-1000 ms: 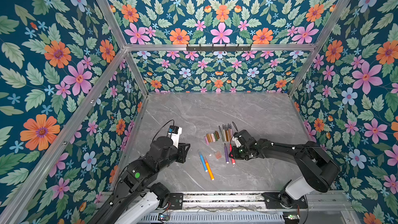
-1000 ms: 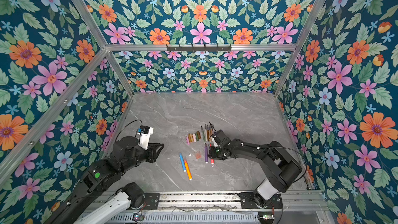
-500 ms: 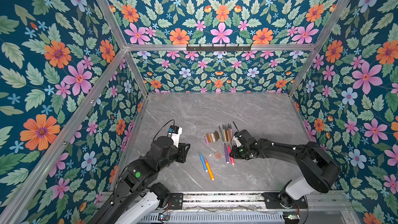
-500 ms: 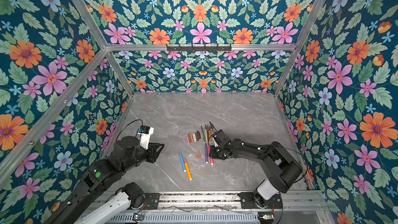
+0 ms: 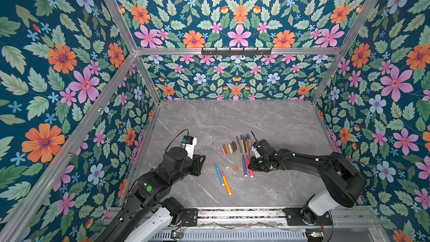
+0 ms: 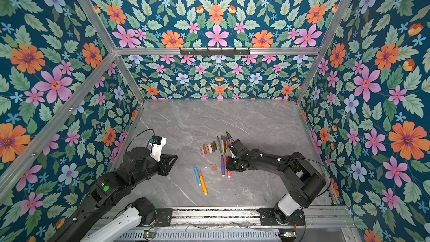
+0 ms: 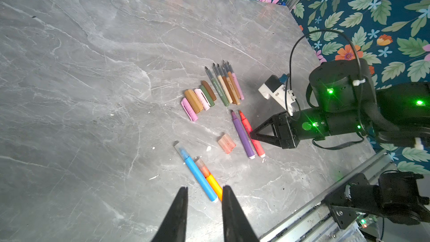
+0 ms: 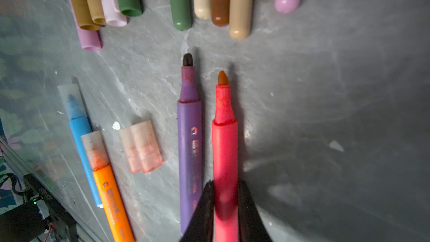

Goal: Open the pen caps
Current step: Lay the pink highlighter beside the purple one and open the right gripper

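The right end effector (image 8: 225, 183) grips the barrel of an uncapped red marker (image 8: 224, 140) lying on the grey marble counter (image 5: 232, 117), with an uncapped purple marker (image 8: 189, 136) just beside it. Two translucent reddish pen caps (image 8: 140, 146) lie loose together near the red marker, on the purple marker's far side. A row of muted pen caps (image 5: 229, 148) in pink, tan, olive and brown sits past the red marker's tip, as do several thin pens (image 5: 243, 142). Farther from the red marker, a blue marker (image 8: 80, 133) and an orange marker (image 8: 111, 196) wear clear caps (image 8: 68, 99). The left end effector (image 7: 205, 188), narrowly parted and holding nothing, hovers well apart from the red marker.
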Robot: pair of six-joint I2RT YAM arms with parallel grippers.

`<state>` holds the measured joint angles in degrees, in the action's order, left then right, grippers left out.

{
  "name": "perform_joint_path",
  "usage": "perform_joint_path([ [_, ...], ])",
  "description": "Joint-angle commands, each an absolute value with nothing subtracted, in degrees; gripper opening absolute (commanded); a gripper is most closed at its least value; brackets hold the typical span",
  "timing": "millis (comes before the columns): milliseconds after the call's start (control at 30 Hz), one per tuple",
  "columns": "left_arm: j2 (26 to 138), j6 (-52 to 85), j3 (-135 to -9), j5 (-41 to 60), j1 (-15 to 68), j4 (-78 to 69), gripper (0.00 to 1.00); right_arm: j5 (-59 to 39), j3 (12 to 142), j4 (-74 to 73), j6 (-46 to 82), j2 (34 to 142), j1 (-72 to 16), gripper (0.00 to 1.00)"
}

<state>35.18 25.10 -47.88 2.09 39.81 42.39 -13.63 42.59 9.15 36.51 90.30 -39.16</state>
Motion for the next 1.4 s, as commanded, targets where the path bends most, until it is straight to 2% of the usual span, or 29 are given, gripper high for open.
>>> perform_joint_path([
  [0,35.3,24.2,-47.8,2.4,39.8,41.9,0.28,-13.1,43.5,9.1,37.2,90.8,-39.2,0.17],
  [1367,34.8,24.1,-47.7,2.5,39.7,41.9,0.29,-14.9,44.5,8.2,39.2,91.0,-39.2,0.20],
])
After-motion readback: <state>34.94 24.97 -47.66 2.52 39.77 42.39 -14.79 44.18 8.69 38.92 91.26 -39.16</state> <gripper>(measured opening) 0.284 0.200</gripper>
